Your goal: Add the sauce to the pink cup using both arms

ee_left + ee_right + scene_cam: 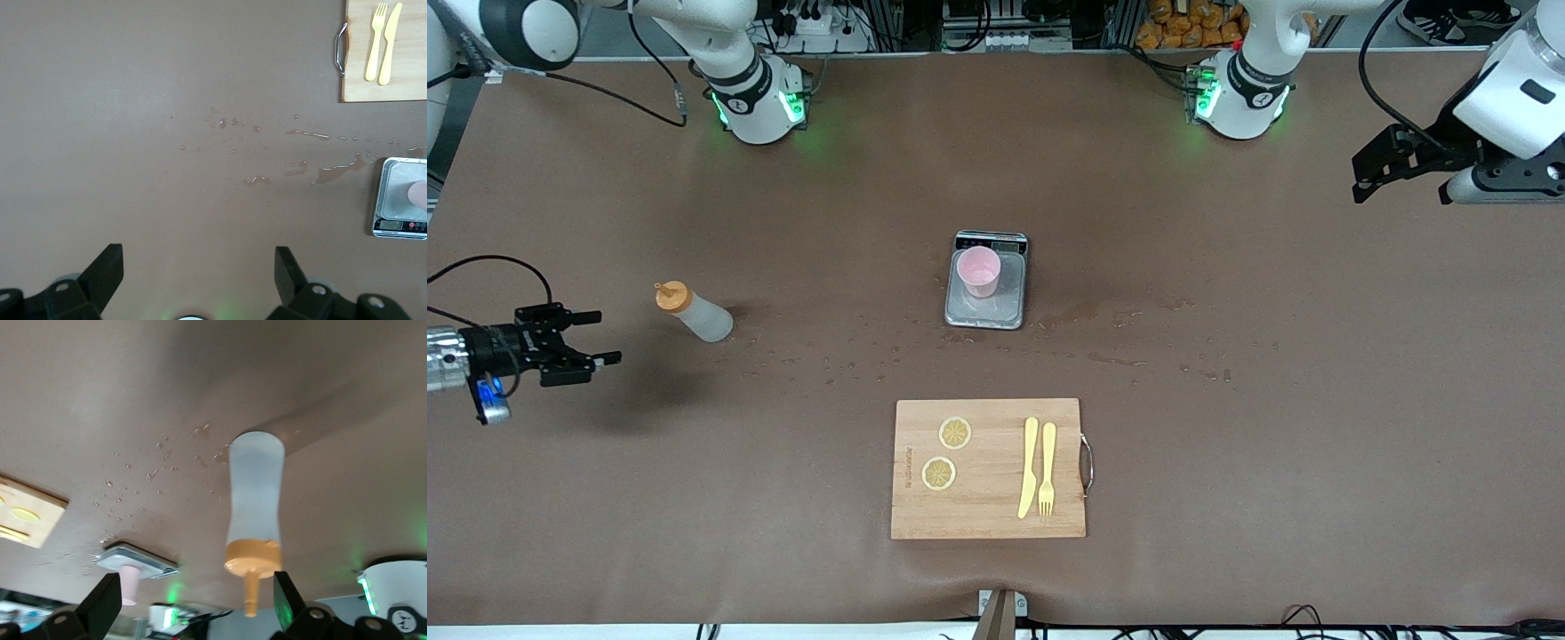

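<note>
The sauce bottle (pixel 694 313) stands upright on the brown table toward the right arm's end, orange cap and nozzle on top; it also shows in the right wrist view (pixel 253 497). The pink cup (pixel 978 271) stands on the grey scale (pixel 1009 307) at the table's middle. My right gripper (pixel 600 338) is open and empty, held slanting down over the table beside the bottle, pointing at it and apart from it. My left gripper (pixel 1357 182) is open and empty, raised over the left arm's end of the table. Its fingers (pixel 107 267) show only bare table between them.
A wooden cutting board (pixel 989 468) with two lemon slices (pixel 955 433), a yellow knife (pixel 1029 467) and a fork (pixel 1047 468) lies nearer to the camera than the scale. Spilled droplets (pixel 1103 313) wet the table beside the scale.
</note>
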{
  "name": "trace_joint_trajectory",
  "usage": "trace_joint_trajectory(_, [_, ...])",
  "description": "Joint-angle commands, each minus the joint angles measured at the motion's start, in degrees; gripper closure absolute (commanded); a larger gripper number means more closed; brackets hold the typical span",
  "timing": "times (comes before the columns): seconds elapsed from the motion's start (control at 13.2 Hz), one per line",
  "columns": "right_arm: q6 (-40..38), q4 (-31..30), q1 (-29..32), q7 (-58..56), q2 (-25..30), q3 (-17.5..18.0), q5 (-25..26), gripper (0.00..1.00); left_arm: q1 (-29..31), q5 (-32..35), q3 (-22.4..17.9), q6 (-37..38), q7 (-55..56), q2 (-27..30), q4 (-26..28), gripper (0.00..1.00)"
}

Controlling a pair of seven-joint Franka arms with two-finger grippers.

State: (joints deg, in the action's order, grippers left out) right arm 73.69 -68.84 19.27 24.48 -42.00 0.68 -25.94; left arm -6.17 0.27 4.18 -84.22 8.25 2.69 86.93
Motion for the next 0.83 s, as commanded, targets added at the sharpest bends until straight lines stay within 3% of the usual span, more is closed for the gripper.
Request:
trace_joint_trajectory(0.0, [-1.36, 1.34, -4.14, -1.45, 3.75, 0.29, 2.82, 0.0, 0.19, -0.89, 0.04, 0.29, 1.07, 1.0, 0.44, 0.0])
trace_joint_trajectory(0.3, [-4.26, 1.25, -7.13, -1.45, 10.43, 0.46, 4.32, 0.0, 0.28, -0.89, 0.04, 0.29, 1.07, 0.91, 0.44, 0.0])
trace_joint_trajectory(0.53, [-4.26, 0.37, -11.53, -1.89, 16.06, 0.81, 10.46, 0.0, 0.54, -0.89, 0.04, 0.29, 0.98, 0.91, 0.44, 0.0])
trace_joint_trajectory(0.76, [-1.9, -5.24, -16.0, -7.33, 24.4, 0.37, 15.46, 0.0, 0.98, -1.32, 0.12, 0.29, 0.98, 0.91, 0.44, 0.0])
